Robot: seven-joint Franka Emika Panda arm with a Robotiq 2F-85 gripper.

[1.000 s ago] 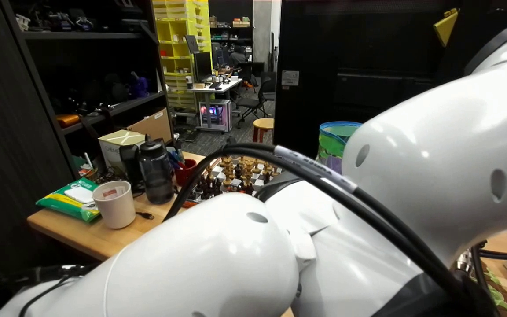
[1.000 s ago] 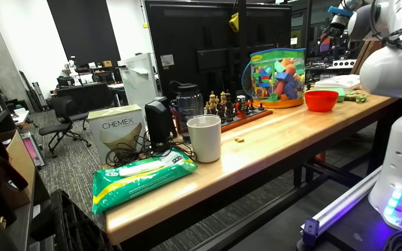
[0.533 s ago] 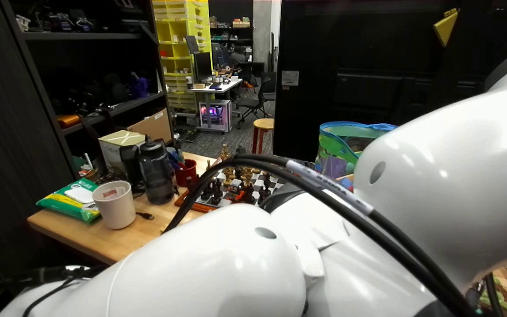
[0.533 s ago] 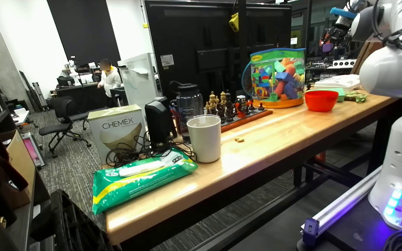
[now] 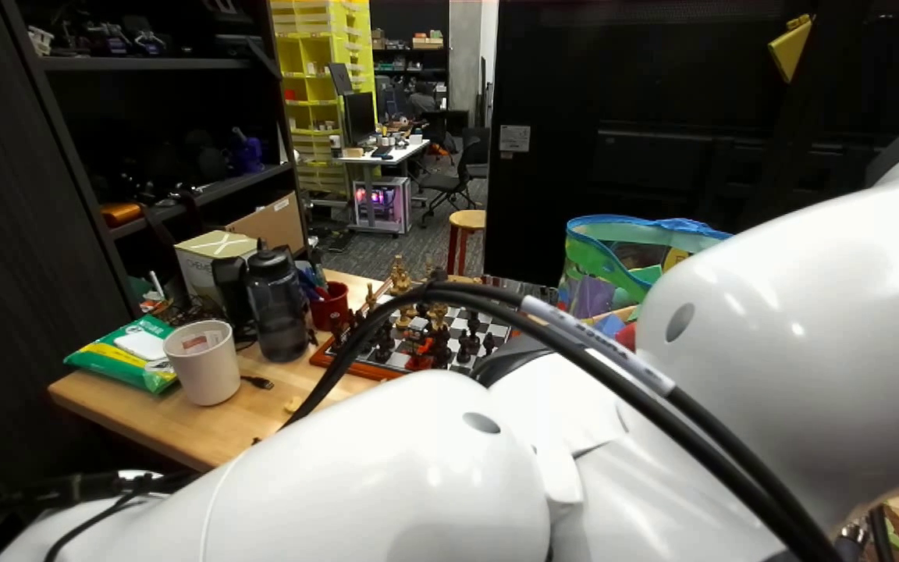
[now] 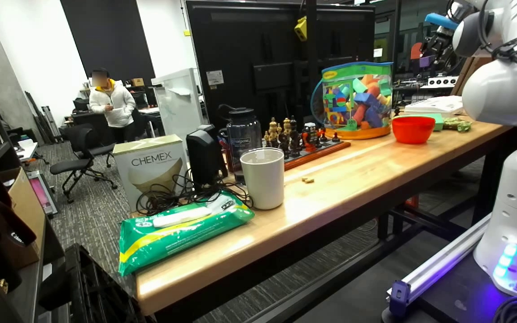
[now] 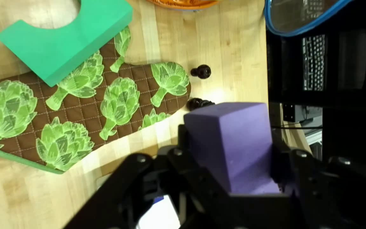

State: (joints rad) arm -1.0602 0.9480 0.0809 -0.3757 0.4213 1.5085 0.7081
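My gripper (image 7: 229, 136) is shut on a purple foam block (image 7: 246, 143), with one black finger against each side. In an exterior view the gripper (image 6: 437, 48) and the purple block (image 6: 425, 61) are high above the table's far end. In the wrist view a brown oven mitt with green artichokes (image 7: 119, 105) lies below, to the left of the block. A green foam block with a round cut-out (image 7: 68, 41) rests on the mitt. Two dark chess pieces (image 7: 202, 72) lie past the mitt's tip; the held block partly covers one. The gripper is hidden behind the arm in an exterior view.
A red bowl (image 6: 413, 130) and a clear bag of foam blocks (image 6: 357, 101) stand by the mitt. A chessboard with pieces (image 6: 317, 154), a dark bottle (image 6: 245, 134), a cup (image 6: 262, 179) and green wipes (image 6: 186, 231) are farther along. A large black screen stands behind.
The arm has moved right; the gripper has shifted slightly right, still holding the purple block. A person in a white jacket has appeared in the background. Table objects have not moved.
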